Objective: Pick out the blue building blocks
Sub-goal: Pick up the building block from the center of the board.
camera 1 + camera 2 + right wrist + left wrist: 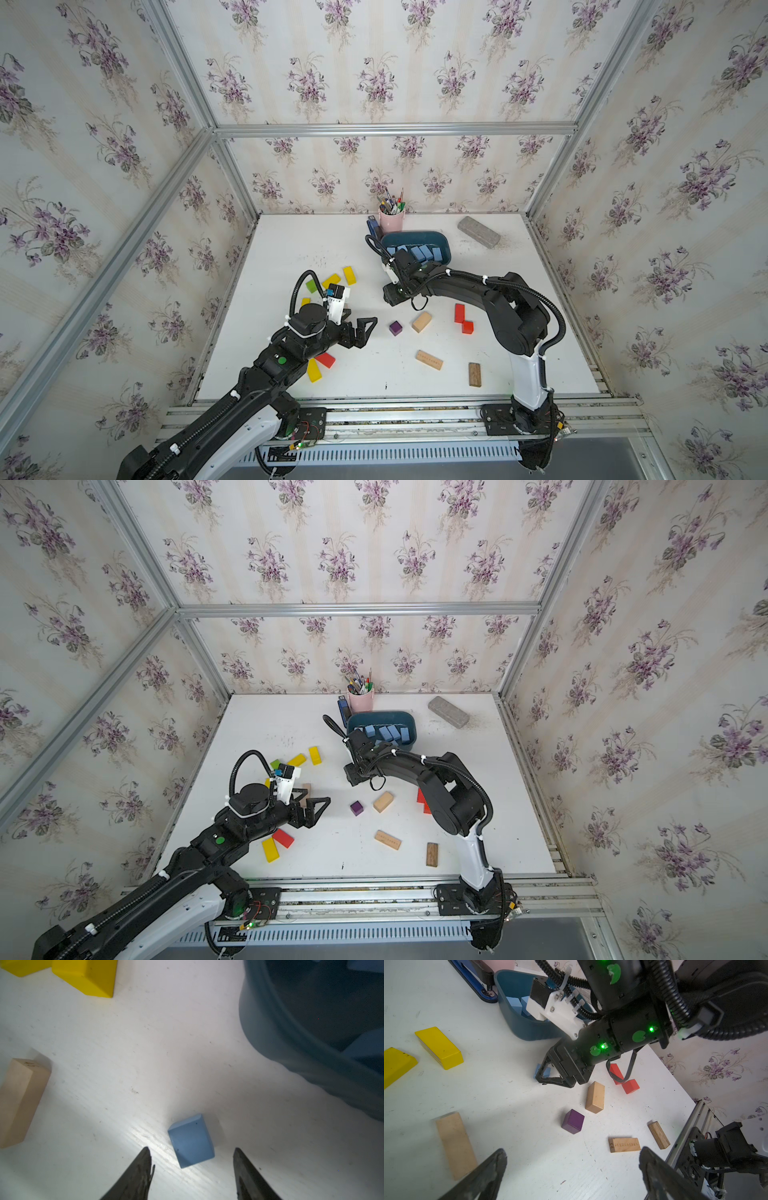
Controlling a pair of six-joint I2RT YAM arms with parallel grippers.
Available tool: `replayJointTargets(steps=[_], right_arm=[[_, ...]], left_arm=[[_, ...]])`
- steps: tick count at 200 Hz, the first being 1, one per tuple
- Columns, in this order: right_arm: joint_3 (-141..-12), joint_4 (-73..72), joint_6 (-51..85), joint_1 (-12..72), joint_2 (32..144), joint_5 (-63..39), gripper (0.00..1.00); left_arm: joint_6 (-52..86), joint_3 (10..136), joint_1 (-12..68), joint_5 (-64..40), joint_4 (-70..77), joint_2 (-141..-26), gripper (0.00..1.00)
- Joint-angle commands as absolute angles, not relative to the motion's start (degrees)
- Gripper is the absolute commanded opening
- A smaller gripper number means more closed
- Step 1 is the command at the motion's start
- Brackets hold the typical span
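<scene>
Right gripper (192,1153) down at white table (291,257), near centre of frame in both top views, jaws partly apart either side of loose blue cube (191,1140); small gaps visible both sides, no grip yet. Cube flat on table, just outside dark teal tub (415,237), hidden under gripper in top views. Other blue building blocks (419,252) piled inside tub, just above frame centre, below pink pen cup (391,222). Left gripper (359,322) left of centre, jaws spread wide, gripping nothing. Purple cube (395,328), tan block (422,322) just right of it.
</scene>
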State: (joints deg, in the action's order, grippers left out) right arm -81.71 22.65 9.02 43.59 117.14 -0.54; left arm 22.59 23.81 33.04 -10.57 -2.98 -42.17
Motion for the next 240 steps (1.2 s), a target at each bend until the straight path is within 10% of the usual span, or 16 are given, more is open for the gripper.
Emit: replayJointTargets(steps=[1,240], right_arm=[[-82.4,24.0,8.1,43.7,118.2,0.0,0.53],[-83.8,23.3,8.3,43.8,115.6,0.8,0.15]], left_arm=[[23.0,23.9,33.0,-10.5,-1.3,-42.5,0.99],[24.5,25.2,33.0,-11.8,0.3,-45.2,0.99]])
